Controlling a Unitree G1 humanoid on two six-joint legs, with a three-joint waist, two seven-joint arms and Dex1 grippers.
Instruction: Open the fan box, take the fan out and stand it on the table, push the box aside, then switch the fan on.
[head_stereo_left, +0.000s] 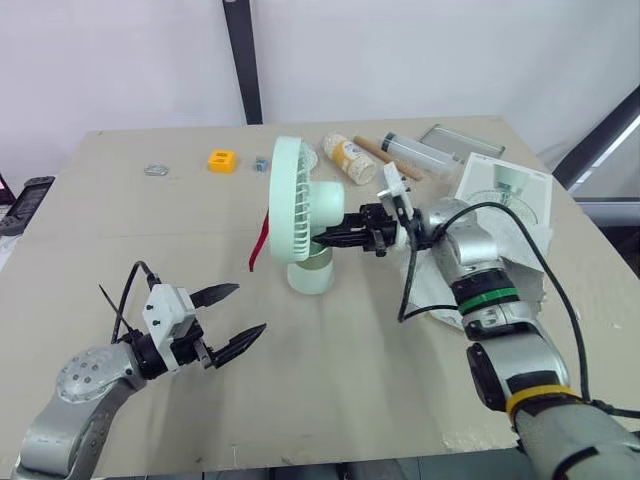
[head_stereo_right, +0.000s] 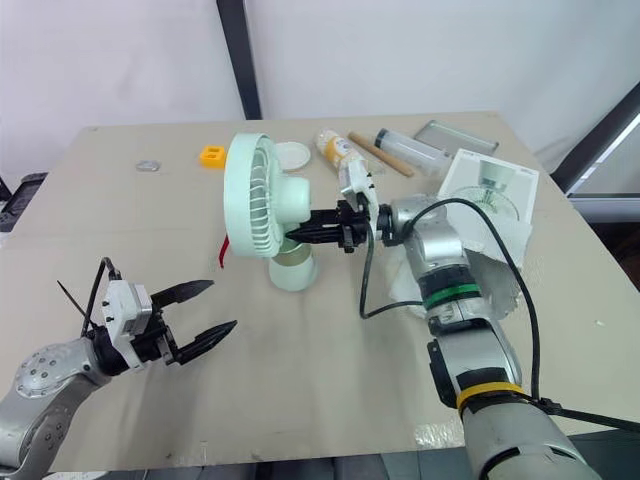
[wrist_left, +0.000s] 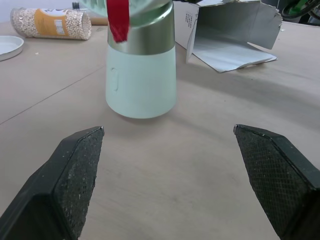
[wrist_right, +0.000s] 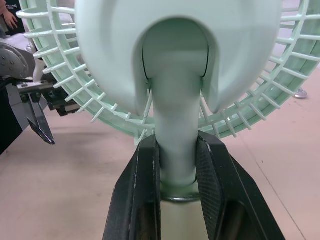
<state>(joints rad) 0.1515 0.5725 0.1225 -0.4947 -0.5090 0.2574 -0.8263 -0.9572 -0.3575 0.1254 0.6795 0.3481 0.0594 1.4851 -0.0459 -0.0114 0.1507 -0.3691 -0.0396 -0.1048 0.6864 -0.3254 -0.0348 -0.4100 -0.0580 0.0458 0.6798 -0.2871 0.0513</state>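
Left hand: the left hand (head_stereo_left: 251, 307) was held low over the tan table (head_stereo_left: 340, 390) at its near left. Its two black fingers were spread wide with nothing between them, and they pointed toward the fan's base.
Yellow block: a small yellow plastic block (head_stereo_left: 221, 160) lay near the far edge, well apart from that hand.
Fan: the pale green plastic desk fan (head_stereo_left: 298, 205) stood upright on its round base near the middle of the table. Its grille faced left, and a red strap (head_stereo_left: 258, 248) hung at its front.
Right hand: the right hand (head_stereo_left: 322, 240) reached in from the right, its fingers closed on the fan's neck below the motor housing.
Box: the white cardboard fan box (head_stereo_left: 505, 195) lay open on the table right of the fan, apart from it.
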